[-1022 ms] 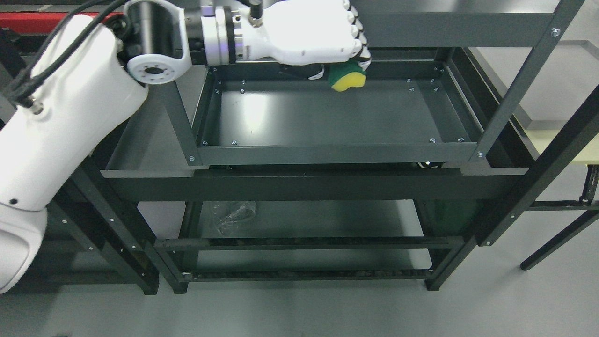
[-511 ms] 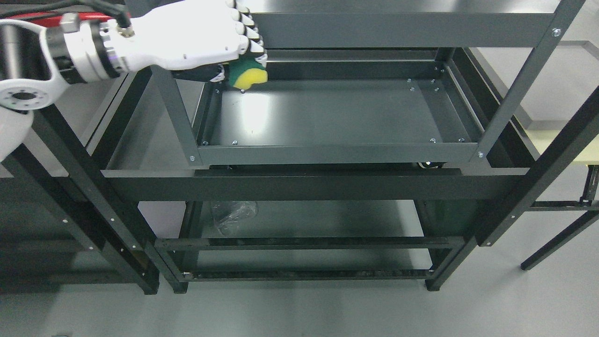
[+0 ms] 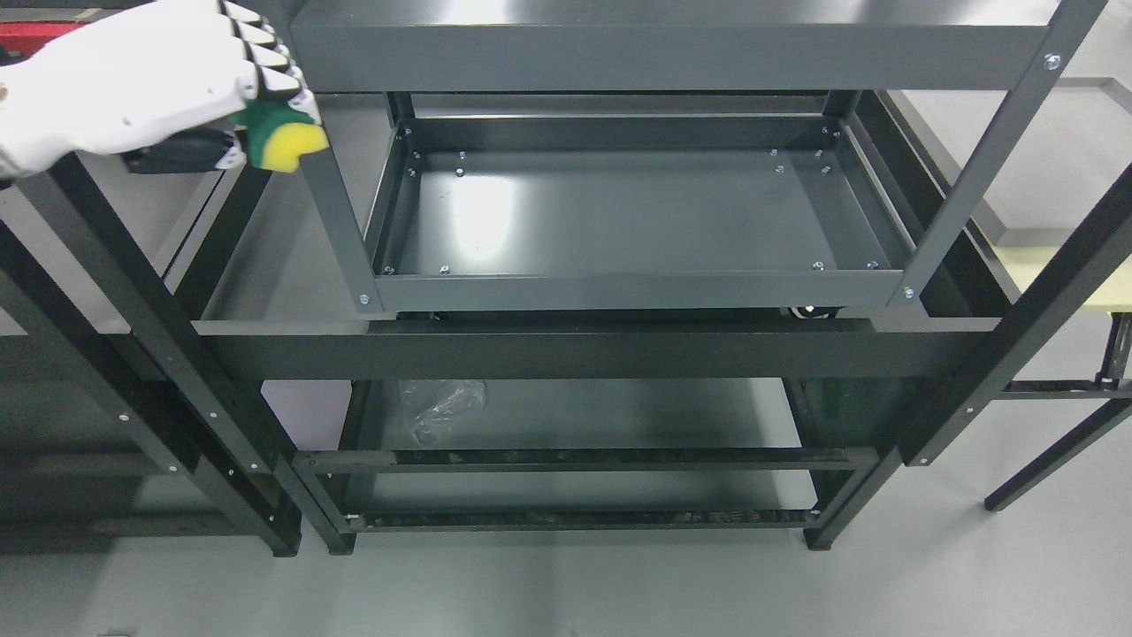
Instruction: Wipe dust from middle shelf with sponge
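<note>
The left hand (image 3: 155,84) is seen at ten o'clock of the head view, with its fingers (image 3: 265,84) curled down over the sponge (image 3: 285,143), which is held firmly between them and the thumb below. The sponge, yellow with a green layer on top, is held outside the rack, just beside the left front post (image 3: 340,226) and clear of the tray. The right hand is not shown in the picture.

The middle shelf (image 3: 619,212) lies at the centre, toward three o'clock from the sponge; its dark surface is bare and a bright reflection is seen at its left part. No dust can be told from here. On the lower shelf (image 3: 619,416), at seven o'clock from the centre, a clear plastic wrap (image 3: 442,407) is lying.

It is judged that the step in hand is between strokes, or at the end of wiping, since the sponge is off the shelf. If another stroke is wanted, the sponge must be carried toward three o'clock, past the post without striking it, under the top shelf (image 3: 672,53), and then pressed flat on the tray before sliding.
</note>
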Available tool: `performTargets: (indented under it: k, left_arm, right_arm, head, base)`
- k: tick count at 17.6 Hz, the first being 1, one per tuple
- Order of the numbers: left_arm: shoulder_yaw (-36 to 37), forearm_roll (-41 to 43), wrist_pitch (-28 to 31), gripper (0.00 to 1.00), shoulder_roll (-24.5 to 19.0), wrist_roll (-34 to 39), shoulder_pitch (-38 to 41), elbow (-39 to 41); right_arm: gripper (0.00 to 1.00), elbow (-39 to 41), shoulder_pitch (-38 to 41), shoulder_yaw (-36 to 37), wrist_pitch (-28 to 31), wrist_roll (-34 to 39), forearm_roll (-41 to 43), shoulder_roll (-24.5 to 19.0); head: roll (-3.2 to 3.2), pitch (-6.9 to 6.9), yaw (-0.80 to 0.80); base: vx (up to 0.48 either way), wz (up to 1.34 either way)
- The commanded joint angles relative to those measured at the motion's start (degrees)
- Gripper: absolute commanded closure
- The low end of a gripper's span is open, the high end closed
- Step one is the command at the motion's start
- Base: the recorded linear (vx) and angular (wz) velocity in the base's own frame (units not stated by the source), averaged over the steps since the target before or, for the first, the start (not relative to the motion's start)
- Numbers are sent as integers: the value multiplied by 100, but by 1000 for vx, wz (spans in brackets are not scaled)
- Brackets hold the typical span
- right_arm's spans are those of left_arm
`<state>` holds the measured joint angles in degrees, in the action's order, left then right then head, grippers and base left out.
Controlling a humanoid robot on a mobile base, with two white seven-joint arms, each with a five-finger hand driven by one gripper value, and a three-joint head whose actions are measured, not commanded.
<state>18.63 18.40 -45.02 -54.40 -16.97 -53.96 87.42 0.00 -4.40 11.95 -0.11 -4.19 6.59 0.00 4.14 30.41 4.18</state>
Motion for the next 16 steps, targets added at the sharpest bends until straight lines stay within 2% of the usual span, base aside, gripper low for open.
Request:
performTargets:
  k: [1,4,6,7,8,10,13,14,16]
  left_arm:
    - [-1230,-1713,2,100,-598,-8,1131,285]
    - [-1370,-2987,2,100,-555,53,2184,276]
    - [-1598,-3376,2,100,-161,80,2923,215]
    - [-1660,-3421,2,100,189,124,3213,180]
    - [-1661,-3422,2,100,689,124,3416,153]
    - [-1617,-3361,2,100,2057,63,3646,65]
    - [-1608,-3273,2,100,3580,80,3743,56]
    - [-1669,-3168,173,100,4081,106,3743,47]
    - [-1949,-2878,1122,100,5066,150,3726,39]
  right_arm:
    - [0,100,1,0,415,-3,0,100]
    - [0,100,1,0,415,5,0,100]
    - [0,100,1,0,415,5,0,100]
    - [0,100,1,0,424,5,0,100]
    - [0,100,1,0,415,5,0,100]
    - [0,100,-8,0,415,5,0,100]
    - [0,100,1,0,415,-3,0,100]
    - [0,100,1,0,415,5,0,100]
    - [0,100,1,0,415,5,0,100]
  head:
    - [0,0,0]
    - [0,0,0]
    - [0,0,0]
    - [0,1,0]
    - [0,1,0]
    - [0,1,0]
    - [0,2,0]
    - [0,2,0]
    - [0,2,0]
  base:
    - [0,0]
    - [0,0]
    - [0,0]
    - [0,0]
    - [0,0]
    - [0,0]
    - [0,0]
    - [0,0]
    - [0,0]
